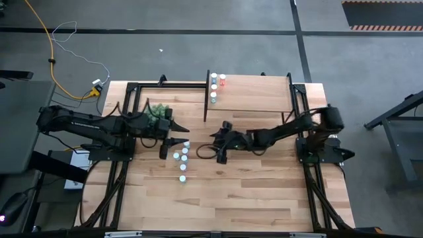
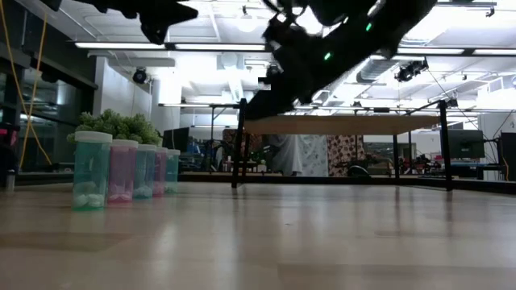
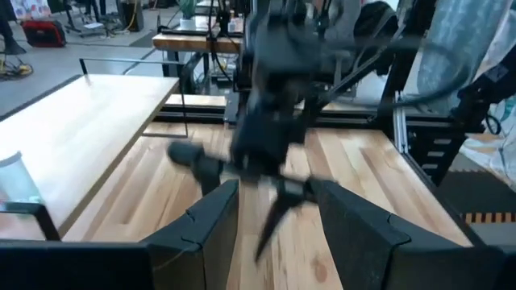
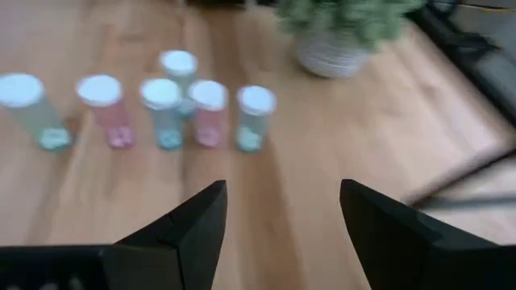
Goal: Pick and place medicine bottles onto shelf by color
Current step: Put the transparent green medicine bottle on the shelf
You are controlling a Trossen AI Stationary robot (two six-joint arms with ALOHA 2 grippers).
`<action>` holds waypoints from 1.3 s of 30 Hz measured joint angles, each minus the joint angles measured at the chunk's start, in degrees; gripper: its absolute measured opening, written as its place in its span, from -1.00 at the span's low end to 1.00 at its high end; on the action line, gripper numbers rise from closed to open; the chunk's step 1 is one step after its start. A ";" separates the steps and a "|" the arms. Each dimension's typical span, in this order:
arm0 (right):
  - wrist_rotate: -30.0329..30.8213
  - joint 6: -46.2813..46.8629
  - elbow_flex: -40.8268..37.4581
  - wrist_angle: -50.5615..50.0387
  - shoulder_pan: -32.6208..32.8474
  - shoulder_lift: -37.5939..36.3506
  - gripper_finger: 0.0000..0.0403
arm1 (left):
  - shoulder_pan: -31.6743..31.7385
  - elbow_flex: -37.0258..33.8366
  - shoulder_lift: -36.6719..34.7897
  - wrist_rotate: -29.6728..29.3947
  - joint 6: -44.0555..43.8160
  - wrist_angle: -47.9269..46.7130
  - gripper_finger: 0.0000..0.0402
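Observation:
Several tiny white-capped medicine bottles (image 4: pixel 165 113) with teal and pink bodies stand upright in a loose row on the tabletop (image 1: pixel 183 157), seen at the left in the low view (image 2: pixel 121 171). A few more bottles (image 1: pixel 215 86) stand on the light-wood shelf (image 1: pixel 254 89) at the table's far side. My right gripper (image 4: pixel 282 217) is open and hovers above the table (image 1: pixel 217 145), to the right of the row, with nothing between its fingers. My left gripper (image 3: pixel 274 217) is open too and hangs over the row's far end (image 1: pixel 173 134), near the plant, facing the right arm.
A bushy green plant (image 1: pixel 157 112) in a white pot (image 4: pixel 334 56) stands just beyond the bottle row, under the left arm. The shelf's black side supports (image 1: pixel 205 99) rise from the table. Bare tabletop (image 1: pixel 251 192) stretches toward the near edge.

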 joint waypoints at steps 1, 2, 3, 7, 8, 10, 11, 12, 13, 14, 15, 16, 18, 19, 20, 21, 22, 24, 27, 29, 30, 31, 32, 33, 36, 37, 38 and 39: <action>-1.90 0.01 0.00 2.27 -0.25 1.74 0.16 | 0.00 0.00 -0.94 0.00 -0.35 -0.98 -0.20; -3.43 0.01 -0.01 4.44 -0.57 3.47 0.16 | 0.00 0.00 -1.76 0.00 -0.81 -1.80 -0.20; -5.04 0.12 -0.02 7.67 -0.96 5.49 0.16 | 0.00 0.00 -2.38 0.01 -1.16 -2.04 -0.20; -11.86 2.43 -0.04 24.69 -2.73 13.18 0.16 | -0.02 0.02 -3.61 0.01 -1.31 -2.78 -0.20; -13.10 3.51 0.00 29.22 -3.22 15.02 0.16 | -0.02 0.02 -3.61 0.01 -1.31 -2.77 -0.20; -13.77 5.03 0.37 34.89 -4.13 18.38 0.16 | -0.02 0.02 -3.59 0.00 -1.31 -2.82 -0.20; -14.20 5.79 0.83 35.25 -4.65 19.50 0.16 | -0.02 0.02 -3.49 0.00 -1.31 -2.77 -0.20; -14.39 6.53 1.49 35.25 -5.17 20.53 0.16 | -0.02 0.02 -3.31 0.00 -1.31 -2.77 -0.20; -14.83 7.16 2.51 35.19 -5.69 21.58 0.16 | -0.02 0.02 -3.14 0.00 -1.31 -2.78 -0.20; -15.58 7.74 3.51 35.19 -6.08 22.50 0.16 | 0.00 0.02 -3.10 0.00 -1.31 -2.90 -0.20; -16.50 8.07 4.60 35.20 -6.37 23.30 0.16 | 0.00 0.02 -3.10 -0.13 -1.31 -2.78 -0.20; -17.07 8.13 5.78 35.22 -6.57 24.12 0.16 | 0.00 0.02 -3.14 -0.46 -1.31 -2.65 -0.20; -17.14 7.64 8.18 34.83 -6.66 25.60 0.16 | 0.00 0.02 -3.15 -0.96 -1.31 -2.76 -0.20; -17.23 6.99 9.27 34.18 -6.54 26.21 0.16 | 0.00 0.02 -3.15 -1.06 -1.31 -2.76 -0.20; -17.28 6.52 10.34 33.22 -6.52 26.64 0.16 | 0.00 0.02 -3.15 -1.11 -1.31 -2.71 -0.20; -17.00 6.14 11.10 31.76 -6.49 26.76 0.16 | 0.00 0.02 -3.15 -1.11 -1.31 -2.75 -0.20; -16.21 5.77 11.84 30.30 -6.43 26.83 0.16 | 0.00 0.02 -3.15 -1.11 -1.31 -2.75 -0.20; -14.89 4.49 12.65 28.47 -6.50 26.85 0.16 | 0.00 0.02 -3.15 -1.11 -1.31 -2.77 -0.20; -14.52 4.24 13.14 28.70 -6.61 26.92 0.16 | 0.00 0.02 -3.15 -1.11 -1.31 -2.84 -0.20; -14.56 4.15 13.29 28.89 -6.62 26.90 0.16 | 0.00 0.02 -3.15 -1.11 -1.31 -2.84 -0.20; -14.56 4.07 13.29 28.70 -6.72 26.91 0.16 | 0.00 0.02 -3.15 -1.11 -1.31 -2.86 -0.20; -14.57 4.25 13.29 28.57 -6.78 26.92 0.16 | 0.00 0.02 -3.15 -1.11 -1.31 -2.92 -0.20; -14.59 4.44 13.29 28.59 -6.76 26.92 0.15 | 0.00 0.02 -3.15 -1.11 -1.31 -2.92 -0.20; -14.65 4.44 13.29 28.67 -6.76 26.92 0.13 | 0.00 0.02 -3.15 -1.11 -1.31 -2.91 -0.20; -15.43 4.46 13.29 28.65 -6.78 26.92 0.04 | 0.00 0.02 -3.14 -1.56 -1.31 -2.92 -0.20; -15.75 4.44 13.29 28.72 -6.78 26.92 0.01 | 0.00 0.02 -3.15 -1.72 -1.31 -2.91 -0.20; -16.02 4.45 13.29 28.72 -6.78 26.92 -0.03 | 0.00 0.02 -3.13 -1.81 -1.31 -2.90 -0.20; -16.14 4.47 13.29 28.68 -6.78 26.92 -0.07 | 0.00 0.02 -3.15 -1.81 -1.31 -2.90 -0.20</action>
